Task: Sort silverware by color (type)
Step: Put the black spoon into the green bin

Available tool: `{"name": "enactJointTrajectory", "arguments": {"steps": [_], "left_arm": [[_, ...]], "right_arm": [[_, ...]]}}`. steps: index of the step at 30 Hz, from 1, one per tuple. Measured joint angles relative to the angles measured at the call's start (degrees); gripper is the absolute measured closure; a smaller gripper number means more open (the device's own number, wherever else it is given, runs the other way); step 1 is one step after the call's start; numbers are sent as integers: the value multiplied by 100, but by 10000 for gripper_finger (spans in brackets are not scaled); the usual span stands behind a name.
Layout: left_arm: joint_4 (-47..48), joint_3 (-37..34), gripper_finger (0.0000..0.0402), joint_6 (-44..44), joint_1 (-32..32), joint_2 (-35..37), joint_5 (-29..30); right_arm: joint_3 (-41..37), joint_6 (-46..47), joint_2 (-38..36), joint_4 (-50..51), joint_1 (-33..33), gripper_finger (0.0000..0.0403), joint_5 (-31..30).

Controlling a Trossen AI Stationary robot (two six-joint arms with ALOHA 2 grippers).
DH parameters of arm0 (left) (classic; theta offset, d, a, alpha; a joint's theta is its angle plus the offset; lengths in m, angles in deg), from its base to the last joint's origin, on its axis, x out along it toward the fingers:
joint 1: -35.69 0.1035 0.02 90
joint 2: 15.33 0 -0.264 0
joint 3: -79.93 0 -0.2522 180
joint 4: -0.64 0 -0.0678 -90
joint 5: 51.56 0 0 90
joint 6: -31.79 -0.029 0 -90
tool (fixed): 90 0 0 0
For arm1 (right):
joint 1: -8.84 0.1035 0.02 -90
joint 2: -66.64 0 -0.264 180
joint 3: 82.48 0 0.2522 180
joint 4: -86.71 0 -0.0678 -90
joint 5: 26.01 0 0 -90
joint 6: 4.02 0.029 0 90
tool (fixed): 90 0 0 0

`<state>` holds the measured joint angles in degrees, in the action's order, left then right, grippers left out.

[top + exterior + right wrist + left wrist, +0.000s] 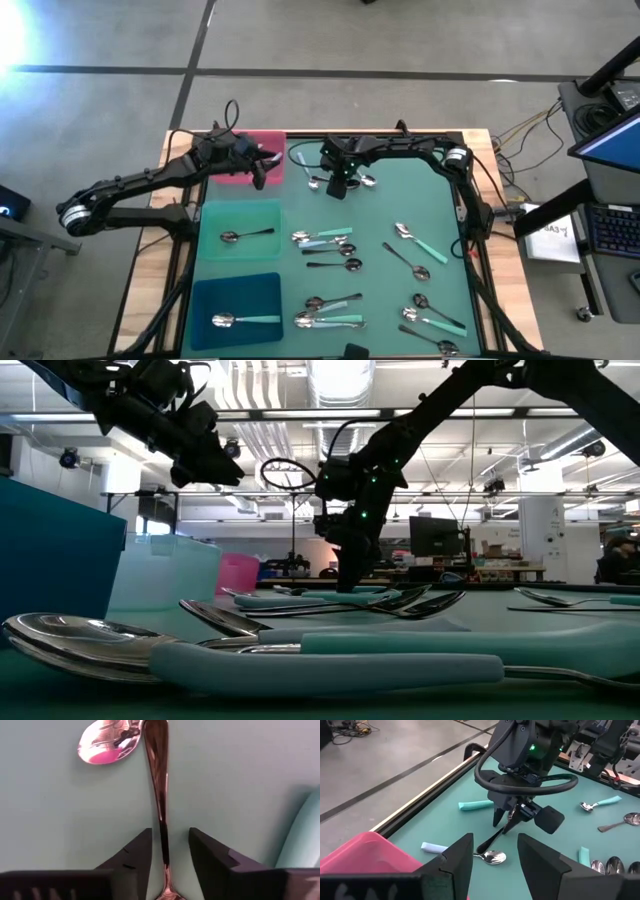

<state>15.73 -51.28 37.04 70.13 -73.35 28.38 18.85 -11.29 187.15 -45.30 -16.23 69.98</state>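
so my right hand (340,186) is down at the far edge of the tabletop (380,225), right of the pink tray (262,145), fingers either side of the thin handle of an all-silver spoon (156,785) that's lying flat on the green mat. the fingers straddle it closely but there's a sliver of gap showing on each side, so they're partly closed, not clamped on it. the spoon's bowl points toward the wrist, and another silver spoon bowl (107,742) sits just beside its handle, touching or nearly.

my left hand (258,172) hangs over the near right corner of the pink tray, fingers apart, nothing in them, looking across at the right hand.

rest of the silverware: one black-handled spoon (245,236) in the light green tray (215,215), one teal-handled spoon (245,320) in the blue tray (205,295). the others are loose on the mat, a cluster in the middle (330,243), another bunch by the near edge (330,312), and a few scattered toward the right edge (420,245). can't tell if the pink tray holds anything.
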Motion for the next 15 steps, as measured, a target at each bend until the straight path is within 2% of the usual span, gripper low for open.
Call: {"name": "enactJointTrajectory", "arguments": {"steps": [5,15], "left_arm": [[0,0,263,50,0,0,0],[1,-2,263,131,0,0,-31]], "right_arm": [[-5,-30,78,-4,-7,379,-6],[67,-165,-205,93,-12,393,5]]}}
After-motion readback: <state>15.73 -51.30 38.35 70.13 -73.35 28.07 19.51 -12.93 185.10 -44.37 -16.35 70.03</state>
